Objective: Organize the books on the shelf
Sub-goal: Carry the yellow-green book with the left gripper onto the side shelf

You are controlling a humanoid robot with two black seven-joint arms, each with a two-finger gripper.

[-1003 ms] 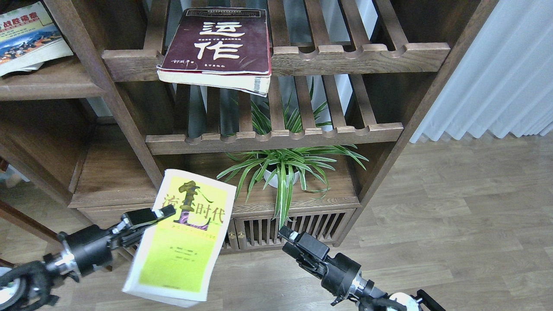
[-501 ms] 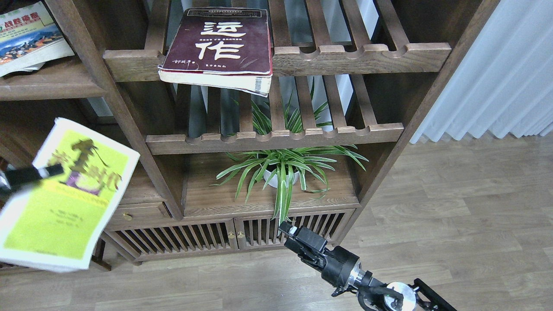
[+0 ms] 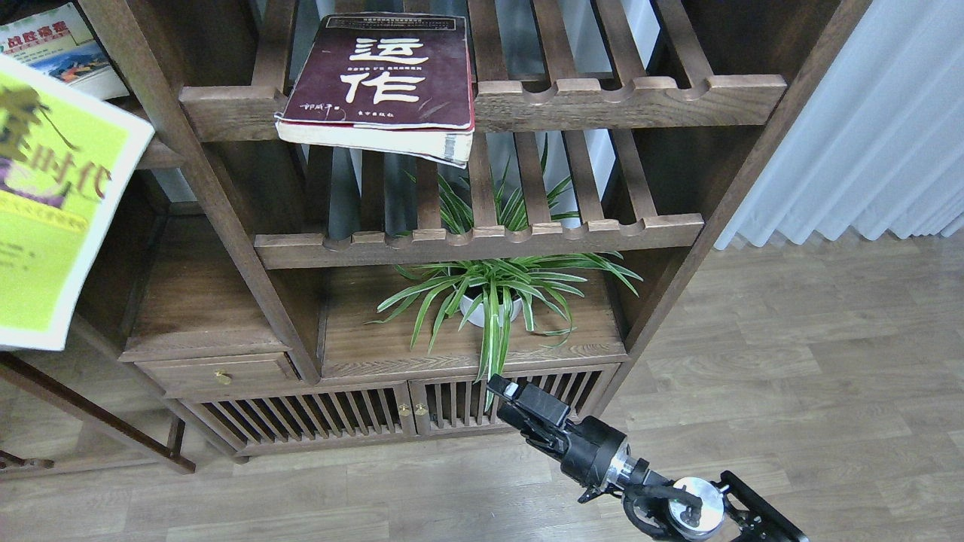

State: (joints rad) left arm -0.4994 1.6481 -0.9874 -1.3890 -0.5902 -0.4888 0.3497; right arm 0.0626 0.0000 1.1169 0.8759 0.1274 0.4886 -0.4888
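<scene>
While the yellow-green book (image 3: 53, 196) hangs in the air at the far left edge of the head view, tilted, its long axis running from upper right down to lower left, nothing of the left gripper shows; it is out of frame, so its jaw state cannot be read. Judgement: that arm carries the book, since nothing visible supports it.

Top corner of the book overlaps the front of the solid shelf (image 3: 162, 154) in the left bay, where the small colourful book (image 3: 56, 49) lies flat, partly hidden behind the yellow-green cover.

Maroon book (image 3: 388, 71) lies flat on the upper slatted rack (image 3: 625, 98), front edge overhanging the rail. It sits well above the right gripper (image 3: 503, 395) and slightly to its left. Long axis roughly front to back.

Right gripper low, in front of the cabinet doors (image 3: 452, 410), just below the hanging leaves of the potted plant (image 3: 489, 297). Seen dark and from the side; whether the fingers are open or closed cannot be told. Nothing visible between them.

Judgement: yellow-green book is on the way to the solid shelf. Maroon book not yet moved; right arm is the nearer one, and needs a long upward reach.
</scene>
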